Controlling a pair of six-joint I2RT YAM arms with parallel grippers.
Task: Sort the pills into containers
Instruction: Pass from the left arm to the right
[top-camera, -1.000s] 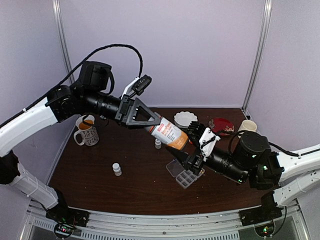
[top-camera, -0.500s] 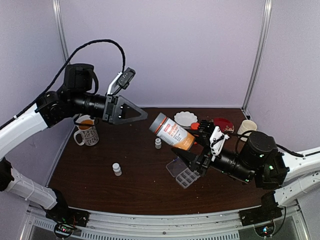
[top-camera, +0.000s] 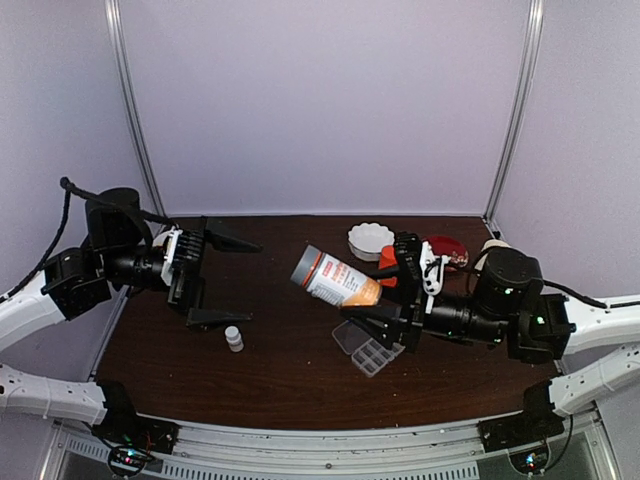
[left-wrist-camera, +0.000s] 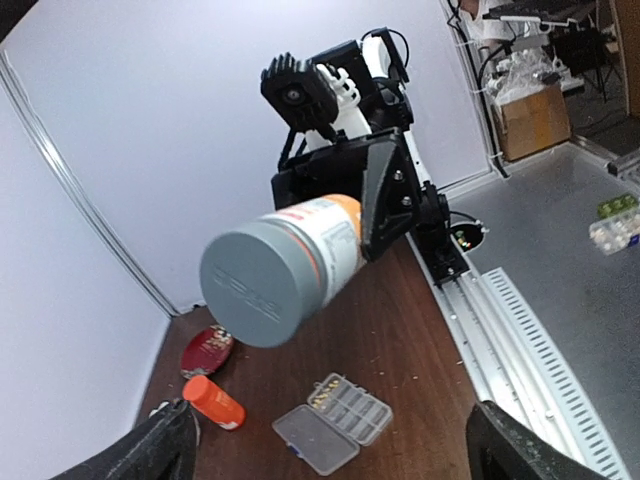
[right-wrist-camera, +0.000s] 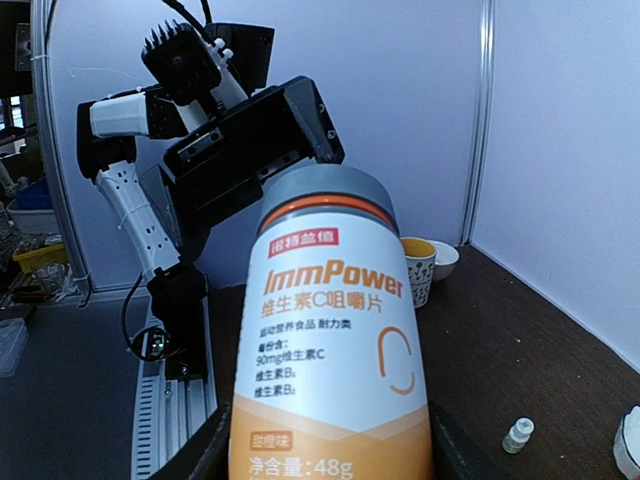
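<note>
1. The right gripper (top-camera: 375, 293) is clamped on the orange bottom end of a labelled bottle (top-camera: 335, 278). The bottle is held up in the air and tilted, with its grey cap (left-wrist-camera: 250, 282) pointing away from these jaws.
2. The bottle is round and smooth. A white label with "ImmPower" is printed on it, and an orange ring is seen under the cap. Its bottom end is cut off in the right wrist view.
3. The left gripper (top-camera: 222, 282) is spread wide and nothing is held in it. Its jaws are pointed at the grey cap, well apart from it.
4. A pill box (top-camera: 368, 347) is laid on the dark brown wooden table (top-camera: 280, 375), under the right jaws. It is flat and made of clear plastic. Its lid is folded open beside the small cells.
5. A few tiny pale specks, likely the pills (left-wrist-camera: 322, 398), are seen in one end cell. They are too small to be counted.
6. An orange bottle (left-wrist-camera: 215, 400) is stood upright behind the right jaws. It is mostly hidden in the top view.
7. A small white bottle (top-camera: 234, 338) is stood upright just below the left jaws.
8. A red plate (top-camera: 447, 250) and a white wavy-edged dish (top-camera: 371, 238) are set beyond the right jaws. The plate is partly hidden by the gripper.
</note>
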